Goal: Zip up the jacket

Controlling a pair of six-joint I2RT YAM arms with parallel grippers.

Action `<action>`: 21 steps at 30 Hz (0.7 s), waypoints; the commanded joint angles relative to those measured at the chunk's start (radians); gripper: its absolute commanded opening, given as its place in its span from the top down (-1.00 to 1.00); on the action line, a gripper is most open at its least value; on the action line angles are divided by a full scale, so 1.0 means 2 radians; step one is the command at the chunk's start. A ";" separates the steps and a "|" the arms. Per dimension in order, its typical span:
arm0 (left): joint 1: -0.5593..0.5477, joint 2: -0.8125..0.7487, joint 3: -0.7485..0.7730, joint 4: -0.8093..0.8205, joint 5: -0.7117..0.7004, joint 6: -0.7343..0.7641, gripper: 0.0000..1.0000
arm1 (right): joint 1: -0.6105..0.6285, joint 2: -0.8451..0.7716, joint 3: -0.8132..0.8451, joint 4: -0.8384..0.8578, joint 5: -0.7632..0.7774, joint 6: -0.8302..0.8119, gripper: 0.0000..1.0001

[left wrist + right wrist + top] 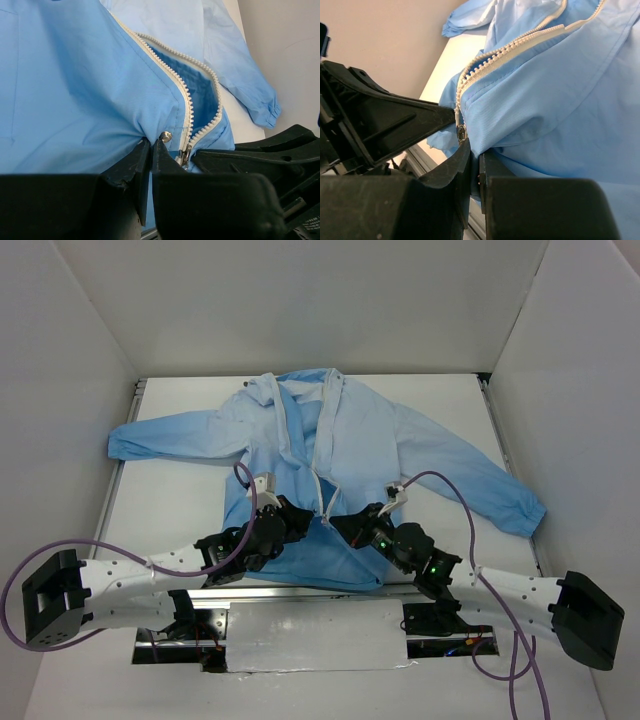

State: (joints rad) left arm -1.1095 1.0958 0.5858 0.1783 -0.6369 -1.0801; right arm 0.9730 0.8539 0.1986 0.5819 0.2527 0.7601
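The light-blue jacket [330, 440] lies flat on the table, collar far, hem near me, its white zipper [322, 465] open down the front. My left gripper [300, 515] is shut on the jacket's left front panel near the hem, pinching fabric beside a metal snap [165, 135]. My right gripper [343, 523] is shut on the right front panel's lower edge [485, 145]. The metal zipper slider [184, 155] sits at the bottom between the two grippers; it also shows in the right wrist view [461, 133]. The zipper teeth [187, 97] spread apart above it.
White walls enclose the table on three sides. The jacket's sleeves reach out left [150, 440] and right [490, 485]. A metal rail [290, 592] runs along the table's near edge, with silver tape below it. Purple cables loop from both arms.
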 commanded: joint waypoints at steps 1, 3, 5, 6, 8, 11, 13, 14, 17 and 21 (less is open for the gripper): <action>-0.003 -0.008 0.021 0.012 -0.017 -0.004 1.00 | 0.005 0.007 0.023 0.017 0.010 -0.007 1.00; -0.003 -0.010 0.022 0.010 -0.021 -0.003 1.00 | 0.008 0.010 0.023 0.016 0.012 -0.007 1.00; -0.003 -0.011 0.023 0.007 -0.024 -0.004 1.00 | 0.013 0.009 0.023 0.016 0.016 -0.008 1.00; -0.003 -0.013 0.023 0.005 -0.026 -0.004 1.00 | 0.014 0.009 0.023 0.015 0.021 -0.009 1.00; -0.003 -0.013 0.023 0.004 -0.027 -0.003 1.00 | 0.018 0.006 0.025 0.011 0.025 -0.011 1.00; -0.004 -0.011 0.023 0.000 -0.030 -0.007 1.00 | 0.024 0.002 0.025 0.010 0.033 -0.013 1.00; -0.004 -0.009 0.024 -0.002 -0.029 -0.008 1.00 | 0.026 0.002 0.026 0.007 0.036 -0.013 1.00; -0.004 -0.009 0.024 -0.002 -0.028 -0.008 1.00 | 0.025 0.003 0.027 0.007 0.038 -0.013 1.00; -0.005 -0.006 0.025 -0.002 -0.027 -0.007 1.00 | 0.027 0.004 0.029 0.006 0.042 -0.014 1.00; -0.006 -0.003 0.028 -0.005 -0.026 -0.007 1.00 | 0.027 0.004 0.032 0.005 0.045 -0.019 1.00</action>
State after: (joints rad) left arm -1.1141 1.0908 0.5964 0.1555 -0.6605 -1.0805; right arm 1.0168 0.8738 0.2123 0.5674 0.3061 0.7448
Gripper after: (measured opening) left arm 0.160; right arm 0.127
